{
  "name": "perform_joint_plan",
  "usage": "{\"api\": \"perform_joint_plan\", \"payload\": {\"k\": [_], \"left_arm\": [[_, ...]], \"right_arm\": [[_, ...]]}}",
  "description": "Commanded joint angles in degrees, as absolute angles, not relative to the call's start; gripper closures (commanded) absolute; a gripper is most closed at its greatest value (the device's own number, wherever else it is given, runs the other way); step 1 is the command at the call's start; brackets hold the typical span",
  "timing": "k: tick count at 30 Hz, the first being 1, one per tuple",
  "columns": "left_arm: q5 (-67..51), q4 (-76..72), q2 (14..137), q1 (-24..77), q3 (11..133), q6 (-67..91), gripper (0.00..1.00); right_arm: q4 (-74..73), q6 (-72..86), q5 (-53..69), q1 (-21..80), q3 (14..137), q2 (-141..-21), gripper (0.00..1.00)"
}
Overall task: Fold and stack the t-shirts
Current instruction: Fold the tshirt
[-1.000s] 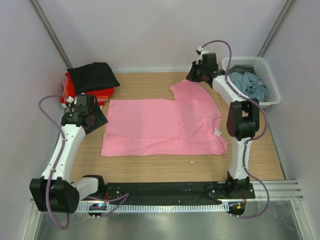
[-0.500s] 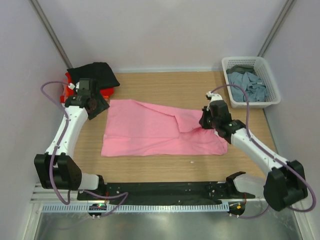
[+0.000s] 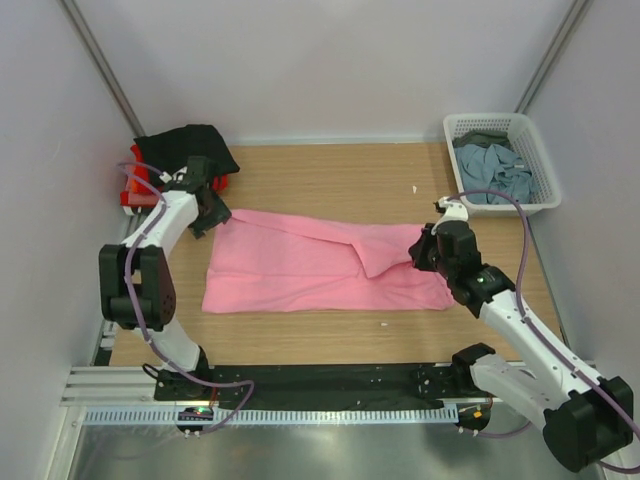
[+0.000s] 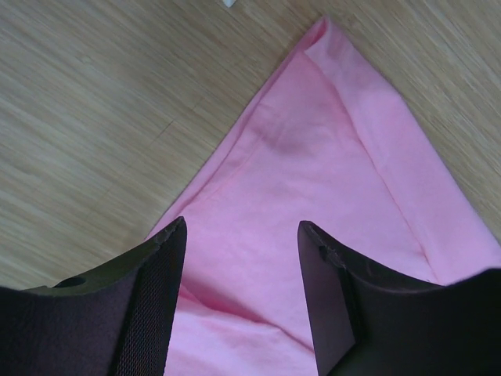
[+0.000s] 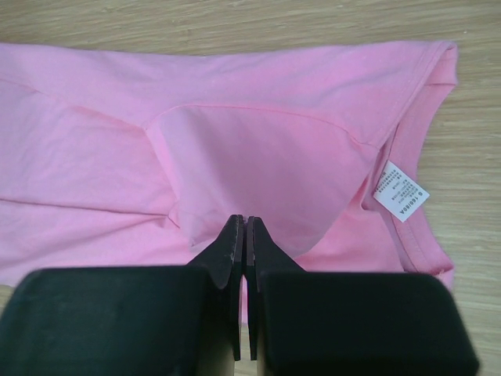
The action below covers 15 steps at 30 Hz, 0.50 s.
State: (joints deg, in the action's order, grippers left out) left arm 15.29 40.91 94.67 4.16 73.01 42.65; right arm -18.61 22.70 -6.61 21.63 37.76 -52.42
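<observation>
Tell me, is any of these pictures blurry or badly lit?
Top view: evenly lit, sharp, only faint shadows. Left wrist view: the table grain beside the pink t-shirt looks slightly smeared. Right wrist view: crisp, white tag clear, right claw a dark mass.

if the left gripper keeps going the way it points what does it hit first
Likely the pink shirt, just inside its corner; the left gripper is open over it, height unclear.

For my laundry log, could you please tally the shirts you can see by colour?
Pink shirt: 1
Black shirt: 1
Red shirt: 1
Grey-blue shirt: 1
Dark olive shirt: 1
Total: 5 visible; more may be hidden underneath.
</observation>
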Motion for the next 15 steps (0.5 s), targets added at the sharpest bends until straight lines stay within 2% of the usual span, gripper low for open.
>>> {"api": "perform_joint_plan", "payload": {"k": [1,9,15], "left_arm": [[18.3,37.4,98.7,5.4,77.6,44.5,0.4],[21.4,35.9,107.6,7.3,84.0,44.3,0.4],[22.8,34.5,111.0,7.4,83.7,44.3,0.4]], "right_arm": [[-18.0,23.8,-9.5,21.7,36.1,-47.9,0.99],[-18.9,24.2,-6.5,21.7,36.1,-47.7,0.99],[-18.6,24.2,-5.9,21.7,36.2,-48.1,0.99]]}}
